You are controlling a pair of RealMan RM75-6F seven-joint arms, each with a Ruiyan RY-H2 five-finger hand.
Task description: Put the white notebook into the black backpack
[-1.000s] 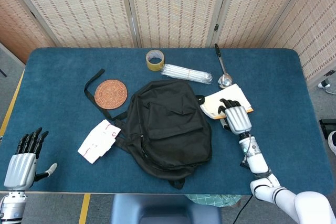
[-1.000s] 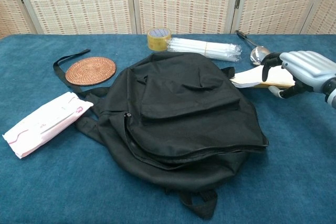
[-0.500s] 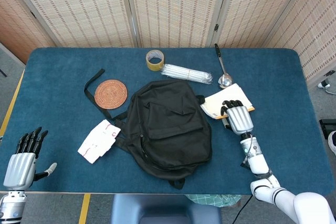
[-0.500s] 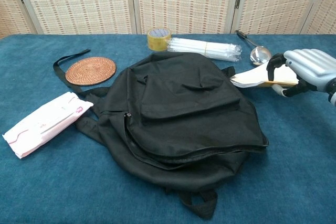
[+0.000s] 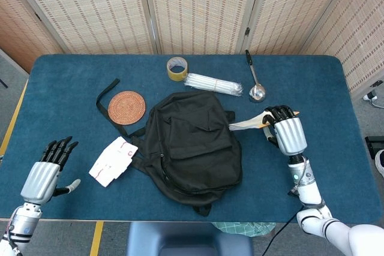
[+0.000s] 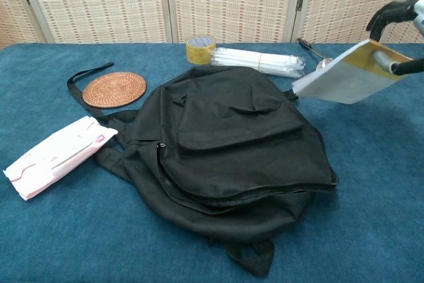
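While the black backpack [image 5: 193, 143] lies flat and unzipped in the middle of the blue table [image 5: 324, 82], the right hand [image 5: 288, 133] has the white notebook [image 6: 348, 73] pinched at its edge and up off the table, tilted, just right of the bag. Left hand [image 5: 45, 173] hovers at the near left corner, fingers spread, holding nothing. Tape roll [image 5: 176, 68], a spoon [image 5: 255, 80] and a round coaster [image 5: 126, 107] sit further back, and a tissue pack [image 5: 111, 160] is left of the bag.
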